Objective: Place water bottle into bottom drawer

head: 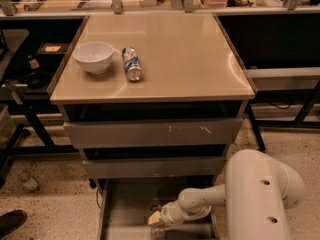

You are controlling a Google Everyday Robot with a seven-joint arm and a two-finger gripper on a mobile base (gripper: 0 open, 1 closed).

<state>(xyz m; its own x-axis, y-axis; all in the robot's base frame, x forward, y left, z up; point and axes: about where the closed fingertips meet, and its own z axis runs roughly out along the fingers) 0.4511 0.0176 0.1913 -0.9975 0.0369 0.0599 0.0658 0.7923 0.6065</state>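
The bottom drawer (125, 204) is pulled out at the foot of the cabinet, a wide shallow grey tray. My white arm reaches in from the right, and the gripper (155, 218) is low over the drawer's front middle. A small clear object, apparently the water bottle (158, 231), shows just above and below the gripper at the picture's bottom edge. Its middle is hidden by the gripper. I cannot tell whether the gripper holds it.
On the tan cabinet top are a white bowl (93, 56) and a blue-and-silver soda can (132, 64) lying on its side. The scratched top drawer front (155, 132) and the middle drawer front (155, 166) are closed. My arm's white housing (260, 199) fills the lower right.
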